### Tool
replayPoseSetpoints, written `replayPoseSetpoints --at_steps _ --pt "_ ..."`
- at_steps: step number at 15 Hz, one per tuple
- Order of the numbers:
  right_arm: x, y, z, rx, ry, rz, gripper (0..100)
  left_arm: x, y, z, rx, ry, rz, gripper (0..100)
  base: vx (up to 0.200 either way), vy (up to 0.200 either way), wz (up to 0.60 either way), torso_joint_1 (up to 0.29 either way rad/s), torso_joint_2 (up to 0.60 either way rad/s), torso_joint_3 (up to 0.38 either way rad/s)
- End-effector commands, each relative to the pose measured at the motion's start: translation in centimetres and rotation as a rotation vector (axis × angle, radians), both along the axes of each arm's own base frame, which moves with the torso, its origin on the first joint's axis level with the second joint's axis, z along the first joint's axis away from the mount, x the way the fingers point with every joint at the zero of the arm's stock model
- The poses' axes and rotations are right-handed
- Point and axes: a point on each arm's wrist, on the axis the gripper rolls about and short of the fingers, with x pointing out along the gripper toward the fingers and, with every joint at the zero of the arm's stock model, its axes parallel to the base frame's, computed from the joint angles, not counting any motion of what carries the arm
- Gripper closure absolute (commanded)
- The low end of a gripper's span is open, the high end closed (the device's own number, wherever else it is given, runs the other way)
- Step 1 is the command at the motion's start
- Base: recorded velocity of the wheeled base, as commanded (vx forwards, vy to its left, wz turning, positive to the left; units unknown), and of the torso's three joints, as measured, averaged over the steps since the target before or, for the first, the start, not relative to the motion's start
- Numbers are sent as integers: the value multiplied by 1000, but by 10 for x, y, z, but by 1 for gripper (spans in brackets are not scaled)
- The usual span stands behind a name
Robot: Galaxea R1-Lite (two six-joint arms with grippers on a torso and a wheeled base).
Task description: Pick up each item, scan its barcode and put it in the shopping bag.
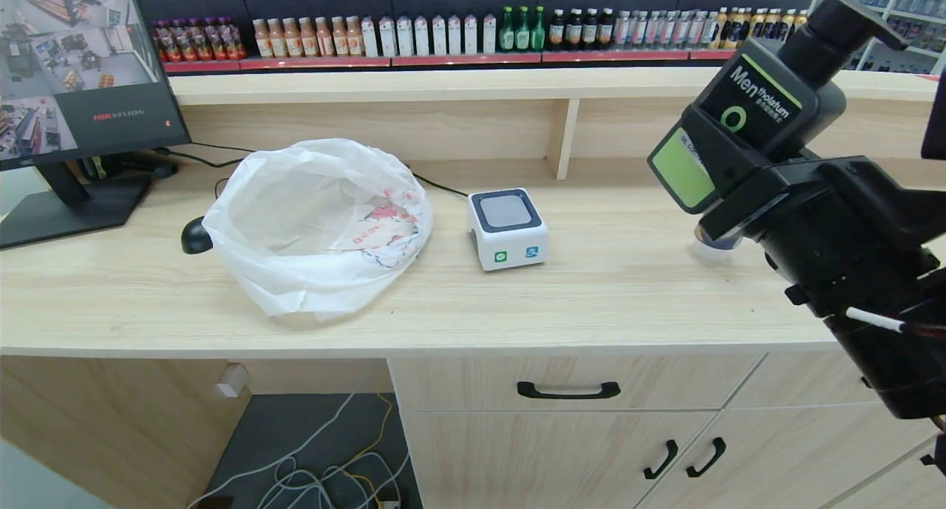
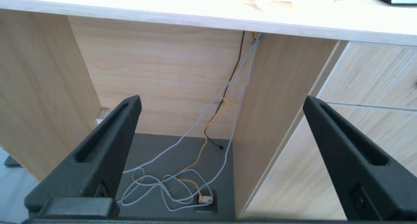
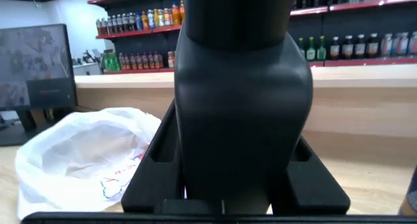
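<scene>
Head view: I see my right gripper (image 1: 739, 202) clamping a black, green-labelled plastic bottle (image 1: 757, 106) at the right; my left gripper (image 2: 221, 120) gapes empty.

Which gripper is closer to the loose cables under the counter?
Left. The left gripper hangs open below the counter edge, facing the cables on the floor; the right gripper is up above the counter, shut on the black bottle.
</scene>
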Motion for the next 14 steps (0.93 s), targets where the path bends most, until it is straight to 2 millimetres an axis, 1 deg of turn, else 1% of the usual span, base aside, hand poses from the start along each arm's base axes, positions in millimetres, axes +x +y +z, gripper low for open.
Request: replayPoseSetpoints --at_steps 1,3,6,9,11,14 --pt "6 -2 -7 11 39 -1 100 0 0 0 -1 0 0 0 0 0 0 0 0 0" --pt "11 -6 -15 -14 85 -17 100 0 0 0 1 0 0 0 0 0 0 0 0 0" --pt "22 -19 -15 -5 80 -83 100 0 0 0 -1 0 0 0 0 0 0 0 0 0" --pt "21 -20 -18 12 92 -74 100 0 0 0 -2 -2 2 0 0 0 0 0 0 0" --pt "24 -17 -26 -6 117 -68 100 0 0 0 -4 0 2 0 0 200 0 2 2 5" --pt "28 -15 -32 -30 129 -46 100 0 0 0 -7 0 2 0 0 200 0 4 4 4"
